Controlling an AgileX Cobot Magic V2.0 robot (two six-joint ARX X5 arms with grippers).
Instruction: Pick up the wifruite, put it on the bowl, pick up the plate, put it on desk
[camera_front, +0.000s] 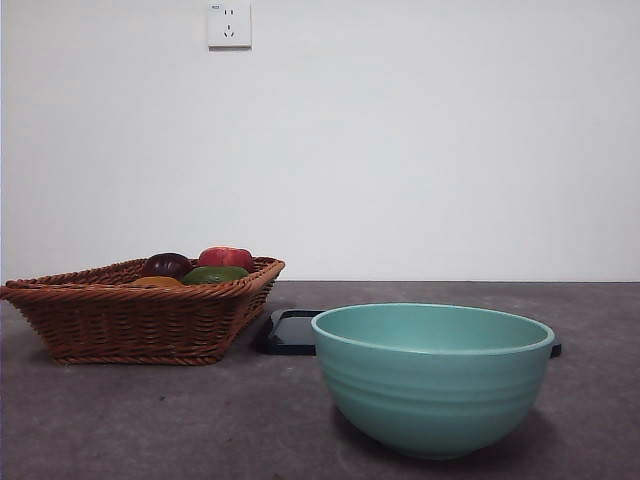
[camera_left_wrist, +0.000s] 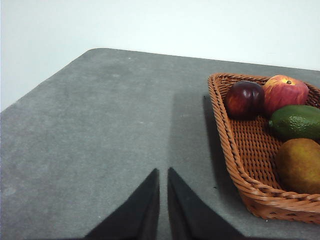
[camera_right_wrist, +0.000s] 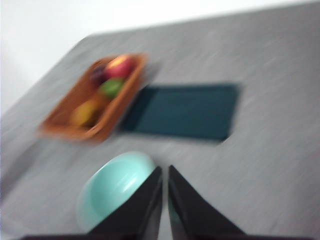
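Observation:
The wifruite (camera_left_wrist: 300, 165), oval and orange-brown, lies in a wicker basket (camera_left_wrist: 235, 150) beside a green fruit, a dark purple one and a red one. In the front view only its top (camera_front: 155, 282) shows over the basket rim. The mint-green bowl (camera_front: 432, 380) stands empty on the desk (camera_front: 150, 420), with the dark rectangular plate (camera_front: 290, 332) flat behind it. My left gripper (camera_left_wrist: 163, 172) hovers shut over bare desk beside the basket. Seen in a blurred picture, my right gripper (camera_right_wrist: 165, 170) is shut and high over the bowl (camera_right_wrist: 117, 187), with the plate (camera_right_wrist: 185, 111) beyond. Neither arm shows in the front view.
The basket (camera_front: 140, 315) sits at the left of the front view, touching or almost touching the plate's end. A white wall with a socket (camera_front: 229, 24) closes the far side. The desk's far corner and edge (camera_left_wrist: 95, 50) show in the left wrist view.

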